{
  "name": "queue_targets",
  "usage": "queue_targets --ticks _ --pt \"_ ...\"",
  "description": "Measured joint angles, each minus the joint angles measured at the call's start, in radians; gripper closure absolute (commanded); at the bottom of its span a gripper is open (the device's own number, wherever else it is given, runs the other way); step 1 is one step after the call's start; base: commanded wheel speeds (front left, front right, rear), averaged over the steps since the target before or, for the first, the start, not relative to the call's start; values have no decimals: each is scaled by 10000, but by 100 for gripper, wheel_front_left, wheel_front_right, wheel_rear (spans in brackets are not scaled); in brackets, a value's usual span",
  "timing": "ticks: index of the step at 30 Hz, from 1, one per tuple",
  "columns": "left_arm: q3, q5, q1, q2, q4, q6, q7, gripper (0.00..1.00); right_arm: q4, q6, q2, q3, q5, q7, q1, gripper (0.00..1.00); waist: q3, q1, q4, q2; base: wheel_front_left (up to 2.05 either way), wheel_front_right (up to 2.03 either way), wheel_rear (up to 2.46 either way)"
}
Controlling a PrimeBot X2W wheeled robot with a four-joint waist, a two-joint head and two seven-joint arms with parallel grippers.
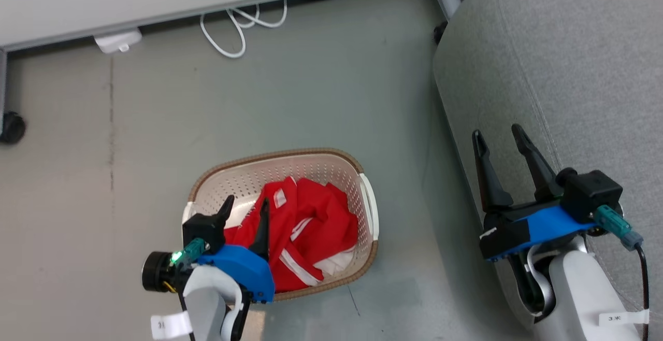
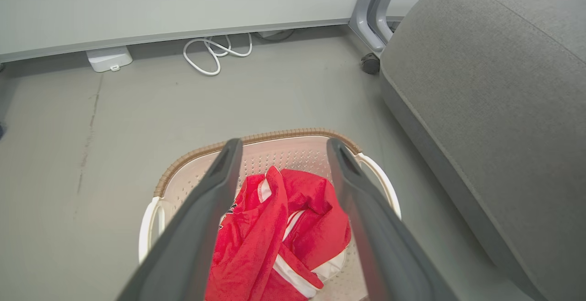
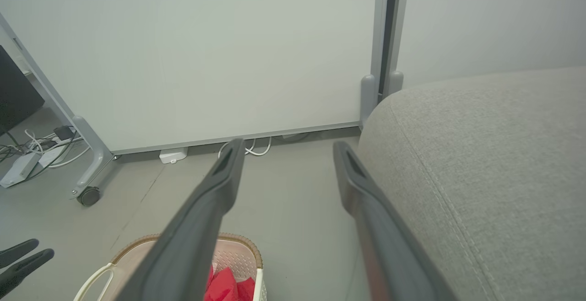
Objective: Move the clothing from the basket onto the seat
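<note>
Grey floor, one basket, red clothing heaped inside, count unclear, one seat nearby, left gripper spread empty above the heap, right gripper spread empty over the seat.

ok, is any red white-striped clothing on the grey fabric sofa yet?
No, the red white-striped clothing lies bunched inside the cream perforated plastic basket, on the floor beside the grey fabric sofa.

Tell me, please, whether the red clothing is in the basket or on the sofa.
In the basket. The clothing lies crumpled inside it, below its brown rim; the seat beside it carries none.
</note>
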Motion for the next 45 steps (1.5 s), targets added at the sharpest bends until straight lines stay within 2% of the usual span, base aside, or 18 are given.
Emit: queue_targets --ticks 11,17,26,30,33,39,45 --pt "-464 320 -2331 244 2458 -382 502 0 -364 0 -6 784 420 -318 -977 0 2429 2 -843 0 0 0 0" --pt "-644 523 -3239 566 3404 -349 734 0 -583 0 -10 1252 650 -525 -1521 0 3534 2 -1431 -1 0 0 0" --pt "-717 765 -4006 1070 4335 242 704 0 -838 0 -12 1691 993 -663 -1779 0 4690 1 -2196 -1 0 0 0" --pt "-709 729 -4283 1174 4587 274 711 0 -792 0 -10 1824 1135 -683 -1792 0 5028 1 -2385 0 0 0 0" --pt "-717 740 -4498 1329 4757 470 754 0 -838 0 -10 1881 1212 -692 -1832 0 5228 1 -2473 0 0 0 0" --pt "-888 1003 -4928 1687 4999 1266 671 0 -980 0 -10 1914 1269 -696 -1891 0 5528 0 -2556 0 0 0 0" --pt "-922 986 -5154 1691 5083 1331 650 0 -978 0 -10 1981 1338 -696 -1897 0 5669 0 -2514 0 0 0 0"
